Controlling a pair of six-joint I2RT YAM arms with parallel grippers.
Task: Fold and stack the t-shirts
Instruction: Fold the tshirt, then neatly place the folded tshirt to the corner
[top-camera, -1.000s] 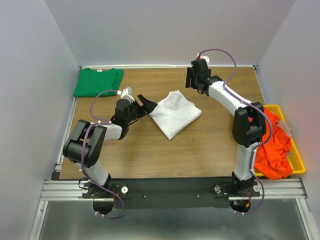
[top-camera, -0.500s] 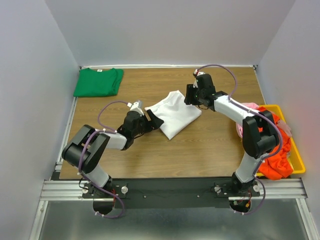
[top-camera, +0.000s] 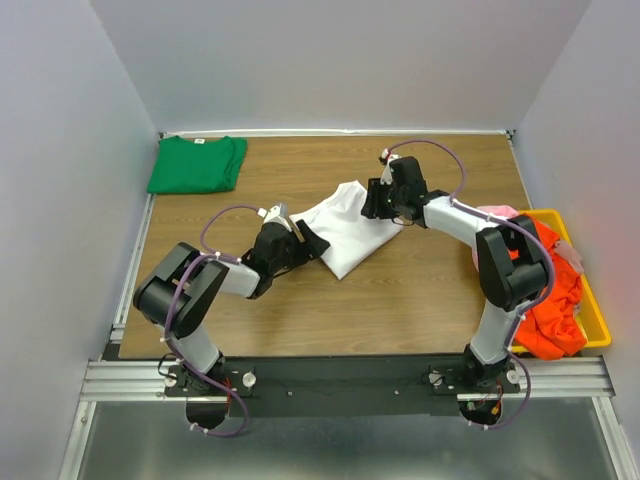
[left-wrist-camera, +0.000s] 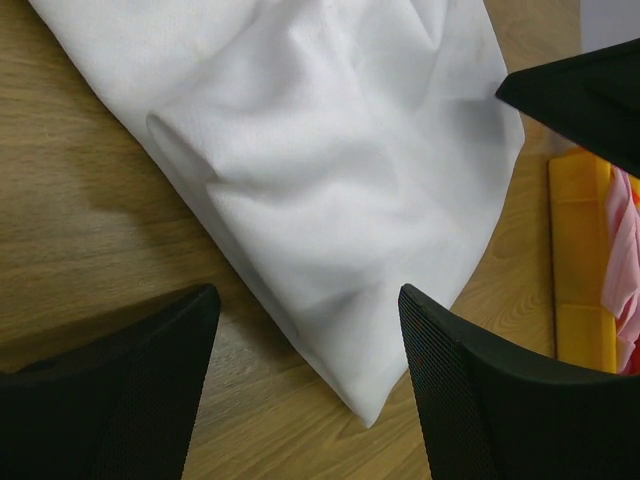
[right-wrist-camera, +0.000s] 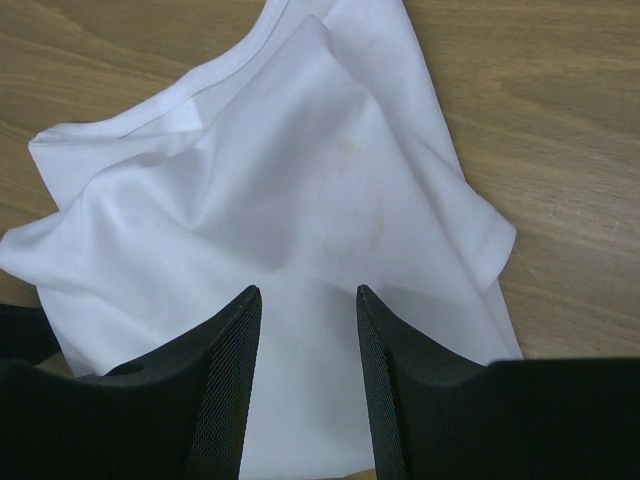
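Note:
A white t-shirt (top-camera: 345, 225), folded into a rough diamond, lies mid-table; it fills the left wrist view (left-wrist-camera: 320, 170) and the right wrist view (right-wrist-camera: 280, 230). My left gripper (top-camera: 313, 242) is open at the shirt's near-left edge, its jaws either side of the near corner (left-wrist-camera: 372, 410). My right gripper (top-camera: 377, 203) is open and low over the shirt's far-right part, jaws above the cloth (right-wrist-camera: 308, 300). A folded green t-shirt (top-camera: 197, 163) lies at the far left corner. Orange-red (top-camera: 545, 300) and pink (top-camera: 497, 215) shirts sit in the bin.
A yellow bin (top-camera: 592, 300) stands at the table's right edge; it also shows in the left wrist view (left-wrist-camera: 575, 260). Grey walls close in the table at back and sides. Bare wood (top-camera: 400, 300) lies in front of the white shirt.
My right gripper came down and left from the far side onto the white shirt. My left gripper slid right and nearer along the shirt's edge. The shirt stayed in place.

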